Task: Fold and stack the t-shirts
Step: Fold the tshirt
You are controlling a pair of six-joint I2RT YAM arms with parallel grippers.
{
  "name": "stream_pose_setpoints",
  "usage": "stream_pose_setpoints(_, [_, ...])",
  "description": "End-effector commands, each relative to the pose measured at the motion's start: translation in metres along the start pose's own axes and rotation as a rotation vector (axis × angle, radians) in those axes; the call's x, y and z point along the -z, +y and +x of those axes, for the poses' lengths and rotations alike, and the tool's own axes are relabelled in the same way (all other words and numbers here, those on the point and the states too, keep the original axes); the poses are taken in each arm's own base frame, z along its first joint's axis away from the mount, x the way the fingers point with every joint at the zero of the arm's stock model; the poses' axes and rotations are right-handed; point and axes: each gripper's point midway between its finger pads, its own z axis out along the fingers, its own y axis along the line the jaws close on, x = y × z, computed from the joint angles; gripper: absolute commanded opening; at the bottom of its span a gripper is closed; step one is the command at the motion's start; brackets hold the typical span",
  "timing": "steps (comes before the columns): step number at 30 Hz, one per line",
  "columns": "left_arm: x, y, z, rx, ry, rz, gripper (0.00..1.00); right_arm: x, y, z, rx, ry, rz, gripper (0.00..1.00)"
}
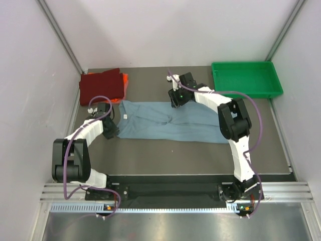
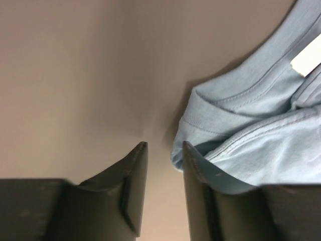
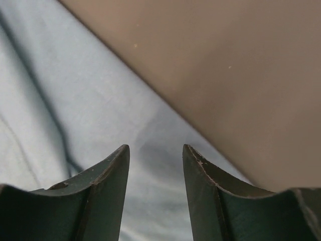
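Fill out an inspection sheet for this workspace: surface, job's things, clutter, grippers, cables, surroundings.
Surface: grey-brown table, flat, no spills seen.
Job's things: grey-blue t-shirt lies lengthwise mid-table, wrinkled, collar end to the left. The dark red t-shirt is folded at the far left, on top of the orange t-shirt, which shows only as an edge.
Clutter: green tray at the far right.
Grippers: left gripper open at the collar edge, with cloth beside one finger and its corner reaching between. The right gripper is open over the shirt's far edge.
Cables: left purple cable and right purple cable loop along their arms.
Surroundings: pale walls on three sides, metal rail at the near edge.
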Motion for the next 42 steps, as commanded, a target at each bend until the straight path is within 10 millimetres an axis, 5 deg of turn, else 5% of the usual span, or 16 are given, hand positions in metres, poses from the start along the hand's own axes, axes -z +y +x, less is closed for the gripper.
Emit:
stream_pose_setpoints(1, [-0.003, -0.010, 0.000, -0.005, -0.005, 0.062, 0.32, 0.006, -0.010, -0.031, 0.143, -0.047, 0.007, 0.48])
stream_pose_setpoints(8, [-0.003, -0.019, -0.005, -0.021, -0.018, 0.101, 0.00, 0.001, -0.038, -0.024, 0.192, 0.000, 0.076, 0.49])
stream_pose_setpoints(13, [-0.009, -0.022, -0.001, -0.023, 0.003, 0.108, 0.00, -0.003, -0.051, -0.003, 0.136, 0.076, 0.042, 0.49])
stream_pose_setpoints(21, [-0.006, -0.027, -0.004, -0.032, -0.013, 0.110, 0.00, 0.017, -0.087, 0.009, 0.025, 0.103, 0.082, 0.48])
stream_pose_setpoints(27, [-0.003, -0.020, -0.005, -0.024, -0.025, 0.077, 0.00, 0.052, -0.096, -0.023, -0.020, -0.008, 0.172, 0.48])
stream_pose_setpoints(33, [0.001, -0.012, -0.005, -0.034, -0.044, 0.058, 0.00, 0.052, -0.121, -0.003, -0.104, 0.040, 0.268, 0.49])
stream_pose_setpoints(34, [0.002, -0.011, -0.006, -0.036, -0.050, 0.055, 0.00, 0.065, -0.122, -0.016, -0.113, -0.007, 0.298, 0.48])
stream_pose_setpoints(36, [0.002, -0.009, -0.005, -0.039, -0.054, 0.052, 0.00, 0.078, -0.127, -0.010, -0.150, -0.019, 0.366, 0.48])
stream_pose_setpoints(40, [0.002, -0.015, -0.003, -0.026, -0.045, 0.084, 0.00, 0.150, -0.140, -0.031, -0.336, -0.156, 0.552, 0.48])
stream_pose_setpoints(42, [0.003, -0.018, -0.002, -0.024, -0.039, 0.099, 0.00, 0.176, -0.151, -0.017, -0.412, -0.166, 0.613, 0.48])
